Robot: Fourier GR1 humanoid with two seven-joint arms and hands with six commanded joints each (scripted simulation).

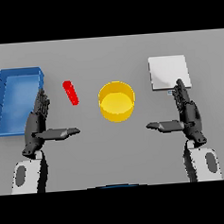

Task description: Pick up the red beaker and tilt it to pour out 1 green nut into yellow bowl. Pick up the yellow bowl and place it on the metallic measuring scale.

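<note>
The red beaker (71, 92) is a slim red tube standing on the grey table, left of centre. To its right sits the yellow bowl (116, 101), round and seemingly with nothing in it. The metallic measuring scale (169, 72) is a pale square plate at the back right. My left hand (37, 123) rests open below and left of the beaker, fingers straight, thumb pointing toward the centre. My right hand (188, 112) mirrors it, open, its fingertips reaching the scale's near edge. Neither hand touches the beaker or the bowl. No green nut is visible.
A blue rectangular bin (16, 99) lies at the far left, its right wall just behind my left hand's fingers. Bare grey table stretches between the two hands in front of the bowl.
</note>
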